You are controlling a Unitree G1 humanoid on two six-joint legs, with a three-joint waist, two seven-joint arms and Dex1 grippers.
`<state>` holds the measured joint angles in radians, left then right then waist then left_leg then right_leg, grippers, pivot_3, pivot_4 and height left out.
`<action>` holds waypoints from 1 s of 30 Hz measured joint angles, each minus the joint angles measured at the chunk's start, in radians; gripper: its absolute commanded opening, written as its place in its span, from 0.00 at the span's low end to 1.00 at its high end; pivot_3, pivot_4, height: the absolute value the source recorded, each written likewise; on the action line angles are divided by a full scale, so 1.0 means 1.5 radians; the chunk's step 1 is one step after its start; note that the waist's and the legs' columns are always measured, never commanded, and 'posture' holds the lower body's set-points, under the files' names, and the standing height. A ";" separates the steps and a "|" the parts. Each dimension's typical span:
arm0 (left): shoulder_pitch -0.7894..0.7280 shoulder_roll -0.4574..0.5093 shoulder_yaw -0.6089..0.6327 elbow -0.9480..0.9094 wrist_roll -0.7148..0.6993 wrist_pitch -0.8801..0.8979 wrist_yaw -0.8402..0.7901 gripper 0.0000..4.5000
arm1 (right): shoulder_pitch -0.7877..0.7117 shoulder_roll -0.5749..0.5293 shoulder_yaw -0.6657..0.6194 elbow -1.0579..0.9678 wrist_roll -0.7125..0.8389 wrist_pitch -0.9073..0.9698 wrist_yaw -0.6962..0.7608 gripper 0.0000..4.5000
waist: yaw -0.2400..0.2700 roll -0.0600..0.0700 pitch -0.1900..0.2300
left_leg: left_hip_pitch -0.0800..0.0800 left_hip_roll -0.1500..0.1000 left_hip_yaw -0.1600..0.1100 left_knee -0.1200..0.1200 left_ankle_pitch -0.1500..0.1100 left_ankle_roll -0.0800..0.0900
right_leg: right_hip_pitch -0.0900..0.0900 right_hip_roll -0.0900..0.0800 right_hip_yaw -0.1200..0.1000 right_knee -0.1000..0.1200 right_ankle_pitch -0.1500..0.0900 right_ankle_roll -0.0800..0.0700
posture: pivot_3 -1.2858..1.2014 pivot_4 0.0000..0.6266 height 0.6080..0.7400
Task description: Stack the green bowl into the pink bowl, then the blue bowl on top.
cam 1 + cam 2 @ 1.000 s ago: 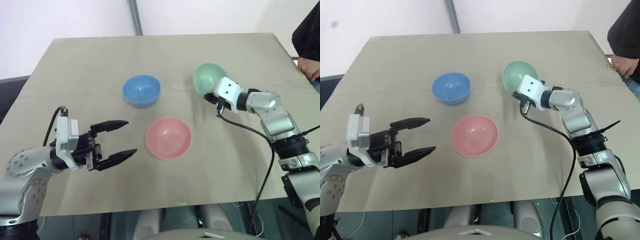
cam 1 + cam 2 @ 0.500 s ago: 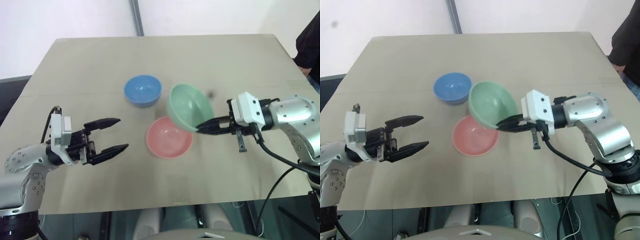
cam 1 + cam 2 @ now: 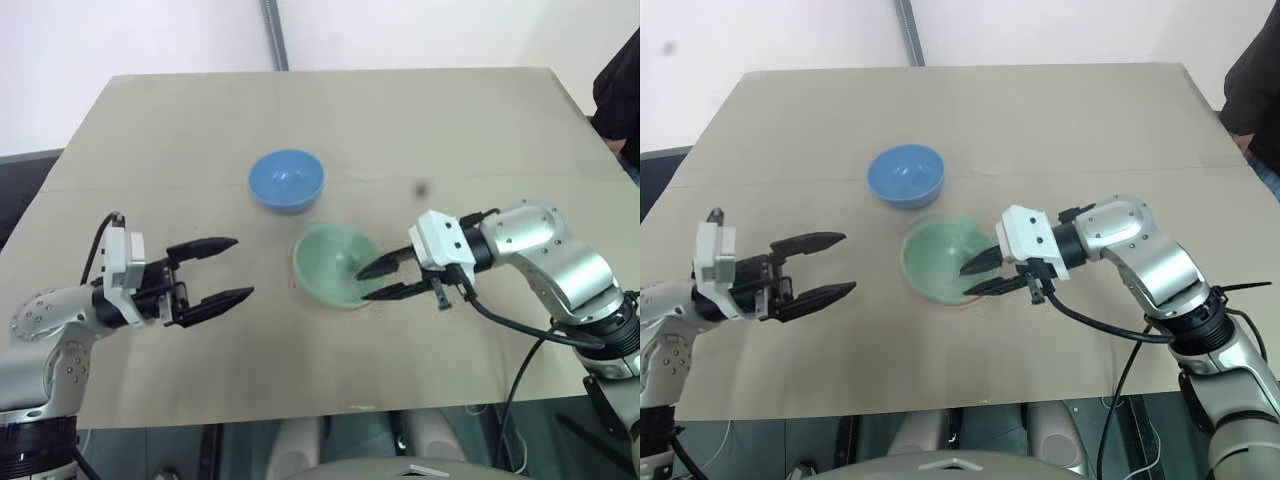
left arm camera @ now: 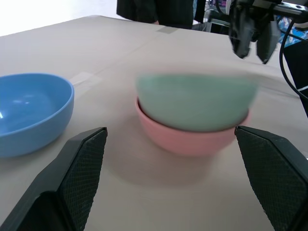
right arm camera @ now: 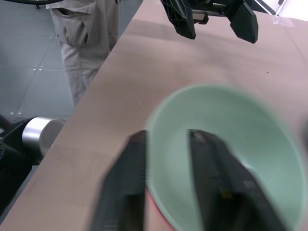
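Note:
The green bowl (image 3: 335, 263) sits nested in the pink bowl (image 4: 192, 142) at the middle of the table, and only the pink rim shows beneath it. My right gripper (image 3: 362, 286) is open at the green bowl's right rim, both fingertips above it, no longer clamped. The blue bowl (image 3: 286, 180) stands upright just behind them, a little to the left. My left gripper (image 3: 243, 267) is open and holds nothing, level, to the left of the stack and pointing at it.
The tan table (image 3: 200, 120) has free room behind and to both sides of the bowls. A person (image 3: 622, 80) stands at the far right corner. A grey pole (image 3: 272, 35) rises behind the table's far edge.
My right gripper carried the green bowl from the far right to above the pink bowl, then opened. The green bowl now lies in the pink one. The left gripper barely moved.

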<state>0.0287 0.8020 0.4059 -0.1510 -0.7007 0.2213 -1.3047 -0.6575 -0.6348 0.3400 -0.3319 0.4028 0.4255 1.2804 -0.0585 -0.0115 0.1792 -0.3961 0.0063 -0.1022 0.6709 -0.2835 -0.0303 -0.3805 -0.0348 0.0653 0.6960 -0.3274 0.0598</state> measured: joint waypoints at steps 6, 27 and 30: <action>0.003 0.000 0.010 -0.015 0.000 0.009 0.025 1.00 | 0.001 0.001 -0.053 -0.035 0.047 0.052 -0.041 0.58 | 0.002 0.000 0.000 | 0.000 0.000 0.000 0.000 0.000 0.000 | 0.000 0.000 0.000 0.000 0.000 0.000 | 0.52 0.24 1.00; -0.568 0.120 -0.421 0.283 0.538 -0.215 0.123 1.00 | 0.020 0.019 -0.172 -0.043 0.043 0.185 -0.332 0.58 | 0.004 0.000 0.000 | -0.002 -0.002 0.004 0.000 0.001 -0.001 | -0.002 0.002 0.000 0.000 0.000 0.000 | 0.52 0.24 1.00; -0.624 0.087 -0.480 0.378 0.603 -0.291 0.110 1.00 | 0.045 0.011 -0.179 -0.062 0.041 0.184 -0.344 0.58 | 0.000 0.000 0.000 | -0.003 -0.003 0.004 0.000 0.001 -0.001 | -0.002 0.002 0.000 0.000 0.000 0.000 | 0.52 0.24 1.00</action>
<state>-0.9072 0.9329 -0.3147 0.4165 0.2035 -0.2145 -1.1395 -0.5902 -0.6176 0.0711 -0.4253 0.4647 0.7017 0.7645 -0.0579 -0.0112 0.1797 -0.4002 0.0023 -0.0961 0.6712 -0.2823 -0.0320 -0.3832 -0.0325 0.0651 0.6960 -0.3275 0.0598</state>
